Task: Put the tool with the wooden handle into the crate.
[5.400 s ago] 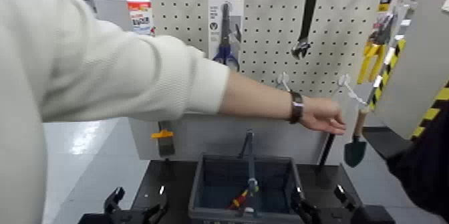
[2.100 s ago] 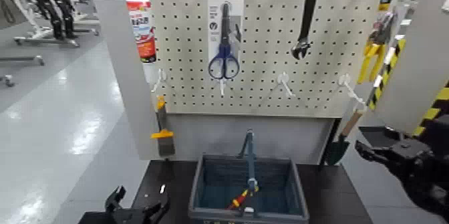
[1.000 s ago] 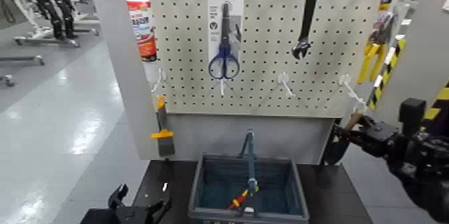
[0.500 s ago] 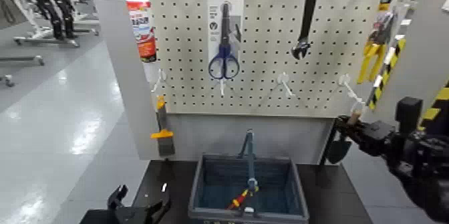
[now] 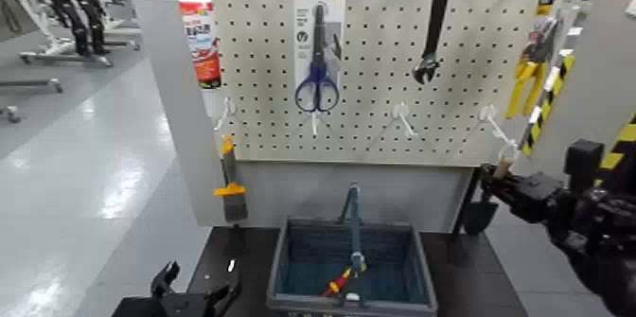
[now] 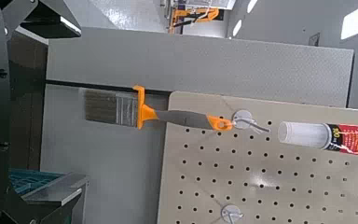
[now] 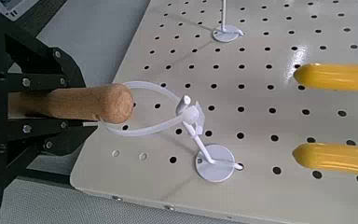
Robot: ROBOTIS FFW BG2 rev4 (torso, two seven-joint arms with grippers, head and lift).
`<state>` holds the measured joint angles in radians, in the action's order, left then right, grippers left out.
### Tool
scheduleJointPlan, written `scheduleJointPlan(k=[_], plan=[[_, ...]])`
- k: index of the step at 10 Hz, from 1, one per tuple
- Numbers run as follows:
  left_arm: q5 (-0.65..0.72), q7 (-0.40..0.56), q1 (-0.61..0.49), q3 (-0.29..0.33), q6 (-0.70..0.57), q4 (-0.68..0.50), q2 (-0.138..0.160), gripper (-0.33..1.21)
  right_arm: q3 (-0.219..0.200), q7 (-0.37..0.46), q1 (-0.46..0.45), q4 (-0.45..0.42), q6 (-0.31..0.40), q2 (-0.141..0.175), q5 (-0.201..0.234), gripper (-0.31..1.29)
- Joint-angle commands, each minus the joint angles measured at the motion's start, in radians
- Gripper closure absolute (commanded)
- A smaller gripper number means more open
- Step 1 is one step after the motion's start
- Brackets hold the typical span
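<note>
At the pegboard's (image 5: 379,65) lower right corner, the right hand (image 7: 23,112) is pinching the trowel's (image 5: 481,209) wooden handle (image 7: 79,103), its cord loop (image 7: 154,110) hanging on the hook (image 7: 203,149); the left hand (image 5: 189,297) is resting spread at the desk's (image 5: 241,255) front left corner.

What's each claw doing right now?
Left claw: open, empty, low beside the crate.
Right claw: shut on the trowel's wooden handle.

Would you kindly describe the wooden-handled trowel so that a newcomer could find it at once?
Start at the pegboard and go to its lower corner on the robot's right. There the trowel hangs by a pale cord loop from a white hook, with the right gripper closed on its handle. Unlike the black wrench and blue-handled scissors, it has a tan wooden handle and dark pointed blade.
</note>
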<state>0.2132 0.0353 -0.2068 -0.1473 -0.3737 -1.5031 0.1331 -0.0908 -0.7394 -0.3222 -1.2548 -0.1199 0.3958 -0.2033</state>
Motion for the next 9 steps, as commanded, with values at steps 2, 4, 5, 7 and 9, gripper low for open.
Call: scheduleJointPlan(k=[2, 4, 5, 7, 9], plan=[[0.0, 0.0, -0.002, 0.002, -0.001, -0.002, 0.0, 0.11, -0.046, 0.0, 0.061, -0.115, -0.023, -0.02, -0.001, 1.16], [0.002, 0.0, -0.002, 0.002, -0.001, -0.002, 0.0, 0.11, -0.084, 0.005, 0.103, -0.198, -0.043, -0.038, -0.001, 1.16], [0.002, 0.0, -0.003, 0.002, -0.001, -0.002, 0.0, 0.11, -0.098, 0.005, 0.12, -0.235, -0.053, -0.048, -0.001, 1.16], [0.002, 0.0, -0.005, 0.003, -0.001, -0.002, 0.0, 0.11, -0.121, 0.006, 0.158, -0.302, -0.064, -0.072, -0.004, 1.16], [0.002, 0.0, -0.003, 0.002, -0.001, -0.002, 0.0, 0.11, -0.144, 0.006, 0.195, -0.35, -0.067, -0.095, -0.027, 1.16]])
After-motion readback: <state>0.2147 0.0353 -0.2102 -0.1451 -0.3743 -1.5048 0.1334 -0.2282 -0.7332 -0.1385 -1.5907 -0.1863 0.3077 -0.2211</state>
